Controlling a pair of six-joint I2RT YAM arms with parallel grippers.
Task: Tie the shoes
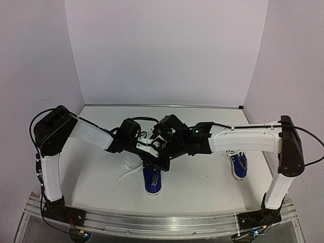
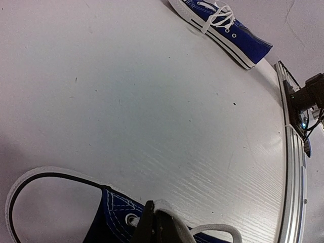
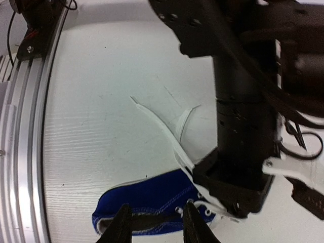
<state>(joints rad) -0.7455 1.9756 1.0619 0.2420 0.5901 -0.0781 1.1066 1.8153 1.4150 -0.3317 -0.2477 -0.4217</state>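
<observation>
One blue shoe with white sole lies near the table's middle, under both grippers. My left gripper is shut on a white lace just above that shoe's eyelets. Two loose lace ends trail across the table beside the shoe. My right gripper hangs over the shoe's opening near the heel, its fingers apart with nothing clearly pinched between them. The left gripper's black body hides the toe end. The second shoe stands apart at the right, laces loosely crossed.
An aluminium rail runs along the near table edge, carrying both arm bases. White walls close off the back and sides. Black cables loop around the wrists above the shoe.
</observation>
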